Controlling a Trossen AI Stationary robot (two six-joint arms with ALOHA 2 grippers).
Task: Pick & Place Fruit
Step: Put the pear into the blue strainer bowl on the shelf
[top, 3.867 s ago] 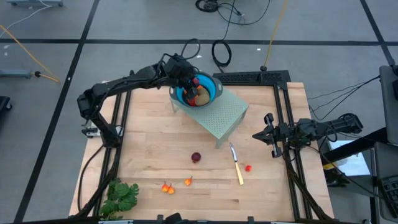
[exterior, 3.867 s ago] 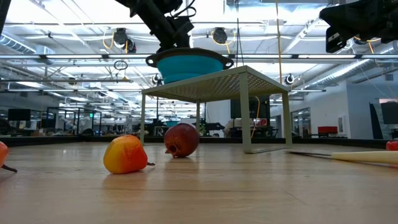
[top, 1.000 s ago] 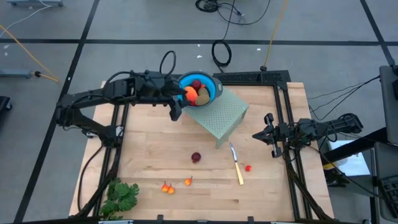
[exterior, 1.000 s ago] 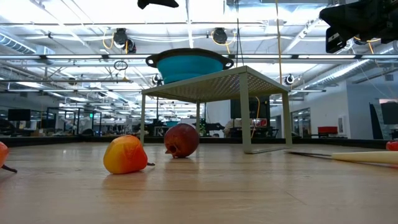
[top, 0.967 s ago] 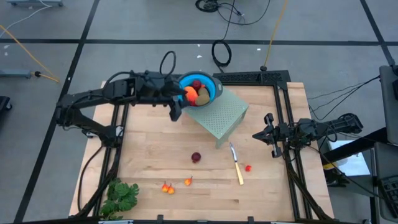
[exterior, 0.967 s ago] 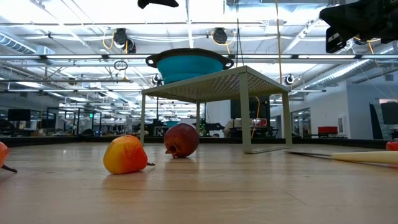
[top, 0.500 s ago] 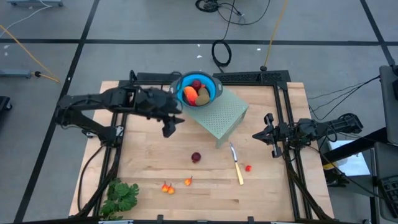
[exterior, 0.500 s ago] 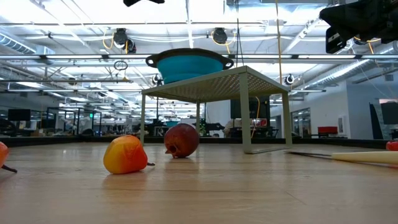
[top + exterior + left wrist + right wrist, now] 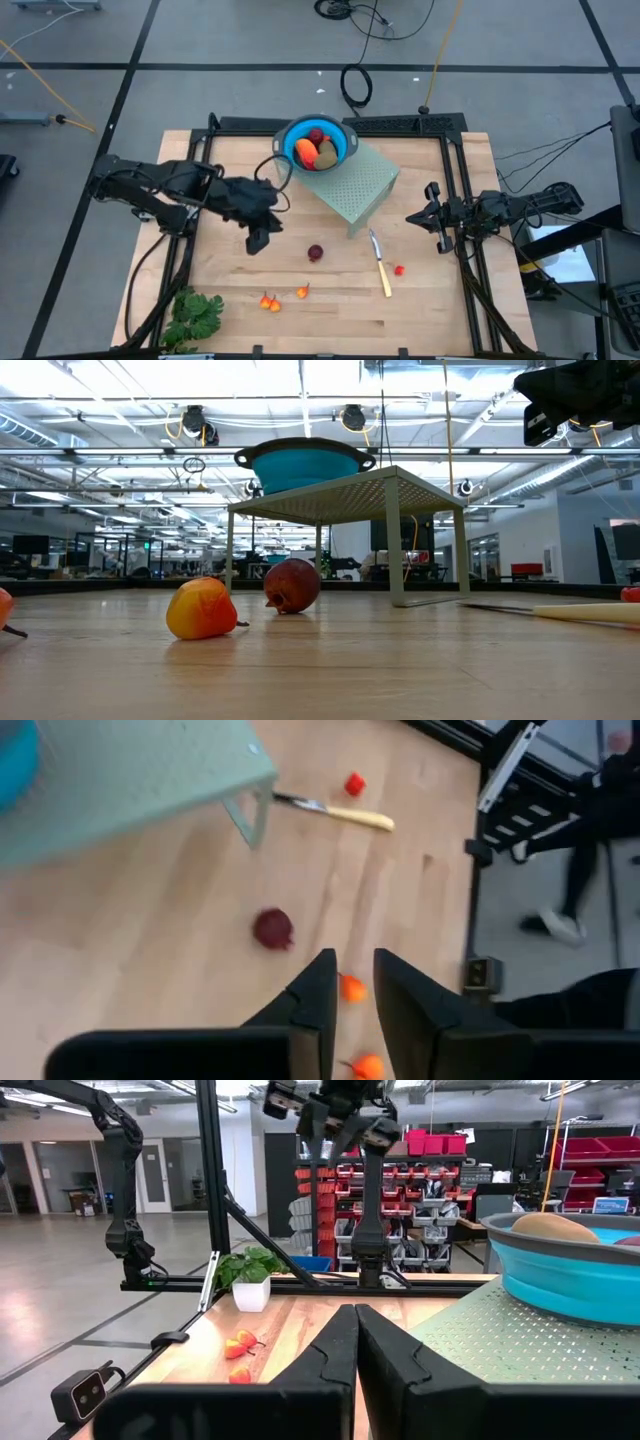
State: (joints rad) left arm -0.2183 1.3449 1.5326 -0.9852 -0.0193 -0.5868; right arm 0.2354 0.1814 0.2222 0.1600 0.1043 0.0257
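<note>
So the left gripper (image 9: 256,241) has swung away from the blue bowl (image 9: 343,150) (3 or 4 fruits sit inside) and narrowed to a small gap, empty, heading toward the small orange-red peppers nearby, probably next up.

We saw a blue bowl (image 9: 318,146) on a pale green perforated stand (image 9: 356,183), a dark red ball (image 9: 315,253), and a yellow-handled knife (image 9: 381,265).
</note>
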